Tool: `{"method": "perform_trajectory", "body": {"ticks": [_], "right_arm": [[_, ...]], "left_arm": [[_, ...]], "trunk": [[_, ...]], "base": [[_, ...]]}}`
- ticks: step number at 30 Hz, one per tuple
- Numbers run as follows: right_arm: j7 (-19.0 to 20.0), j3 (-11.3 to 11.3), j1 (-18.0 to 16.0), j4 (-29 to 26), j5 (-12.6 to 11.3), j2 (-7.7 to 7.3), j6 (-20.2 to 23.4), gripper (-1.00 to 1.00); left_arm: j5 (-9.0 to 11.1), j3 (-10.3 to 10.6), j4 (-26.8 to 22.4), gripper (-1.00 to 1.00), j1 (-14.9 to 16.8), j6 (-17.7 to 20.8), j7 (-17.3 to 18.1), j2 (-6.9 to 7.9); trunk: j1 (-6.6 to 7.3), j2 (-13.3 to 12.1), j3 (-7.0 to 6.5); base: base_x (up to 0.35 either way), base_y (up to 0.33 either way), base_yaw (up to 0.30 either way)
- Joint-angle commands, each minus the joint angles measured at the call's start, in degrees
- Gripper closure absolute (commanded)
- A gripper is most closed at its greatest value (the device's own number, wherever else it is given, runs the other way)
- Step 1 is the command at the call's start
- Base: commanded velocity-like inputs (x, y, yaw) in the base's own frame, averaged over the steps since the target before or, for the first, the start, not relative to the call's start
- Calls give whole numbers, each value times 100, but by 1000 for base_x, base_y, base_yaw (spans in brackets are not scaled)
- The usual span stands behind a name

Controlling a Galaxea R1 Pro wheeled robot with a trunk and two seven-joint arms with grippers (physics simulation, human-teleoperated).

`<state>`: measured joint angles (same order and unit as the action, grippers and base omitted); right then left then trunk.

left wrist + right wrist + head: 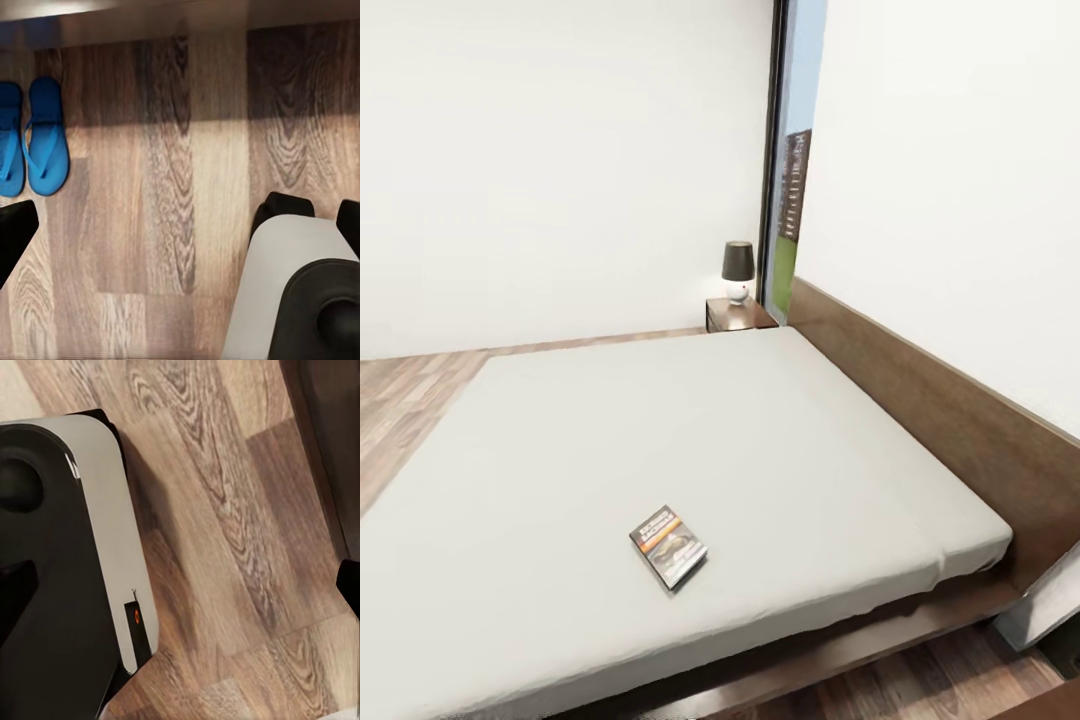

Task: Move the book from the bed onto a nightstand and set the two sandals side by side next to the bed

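Observation:
The book, a dark paperback with an orange band, lies flat on the bed near its front edge. A nightstand stands beyond the bed's far corner, by the headboard. In the left wrist view the two blue sandals lie side by side on the wood floor, close to a dark edge. My left gripper is open above the floor, apart from the sandals, with nothing between its fingers. My right gripper is open over bare floor.
A dark-shaded lamp stands on the nightstand. A tall narrow window sits in the corner behind it. My grey and black base sits under both wrists. Wood floor runs along the bed's far side.

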<state>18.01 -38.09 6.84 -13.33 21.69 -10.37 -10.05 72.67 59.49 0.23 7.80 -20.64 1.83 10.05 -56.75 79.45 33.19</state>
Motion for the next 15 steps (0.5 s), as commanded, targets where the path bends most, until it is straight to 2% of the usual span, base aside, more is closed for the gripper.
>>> {"method": "perform_trajectory", "body": {"ticks": [1, 15], "right_arm": [[36, -49, 1, -7, 45, 4, -14, -100], [36, -49, -1, -4, 45, 3, -14, -100]], "left_arm": [[61, 45, 3, -100, 2, -10, 19, -2], [57, 45, 1, -100, 2, -10, 19, -14]], "trunk": [[0, 2, 10], [0, 2, 91]], "base": [[2, -1, 216], [1, 0, 223]]}}
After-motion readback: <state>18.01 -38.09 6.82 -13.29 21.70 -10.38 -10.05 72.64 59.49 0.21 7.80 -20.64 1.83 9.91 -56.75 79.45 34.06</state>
